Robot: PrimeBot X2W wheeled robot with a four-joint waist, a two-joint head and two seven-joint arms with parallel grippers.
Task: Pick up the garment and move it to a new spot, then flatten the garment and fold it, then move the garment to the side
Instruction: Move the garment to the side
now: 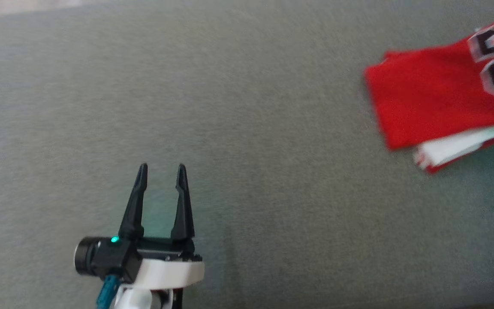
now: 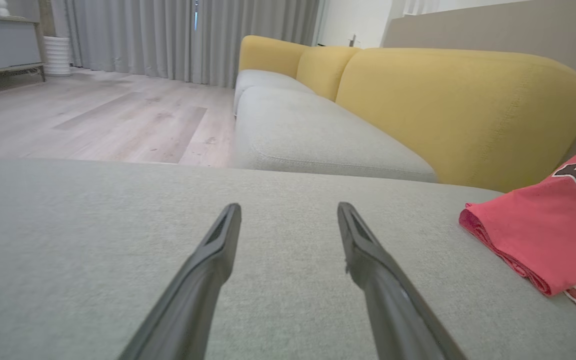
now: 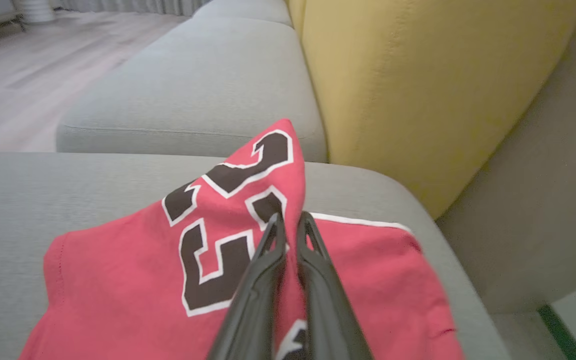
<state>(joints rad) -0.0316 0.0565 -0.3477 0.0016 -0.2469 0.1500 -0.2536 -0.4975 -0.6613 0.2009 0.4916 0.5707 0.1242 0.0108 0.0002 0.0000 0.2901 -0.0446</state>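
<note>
The folded red garment (image 1: pixel 435 103), numbered in white-edged black, is pinched by the right gripper (image 3: pixel 291 218). Well apart from it, the left gripper (image 1: pixel 162 168) is spread over the grey woven cushion (image 1: pixel 272 128).

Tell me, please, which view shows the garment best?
Right wrist view: the garment is close, numbers plain, pinched by the right gripper. Head and left wrist views show a folded end at right.

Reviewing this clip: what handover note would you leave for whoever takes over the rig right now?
Left gripper: open, holding nothing, over the bare grey sofa seat.
Right gripper: shut on a raised fold of the red jersey.
Jersey: lies folded in layers at the seat's right end, near the yellow backrest.
Done: folding, apparently.
Left: move it to the side, release.
</note>
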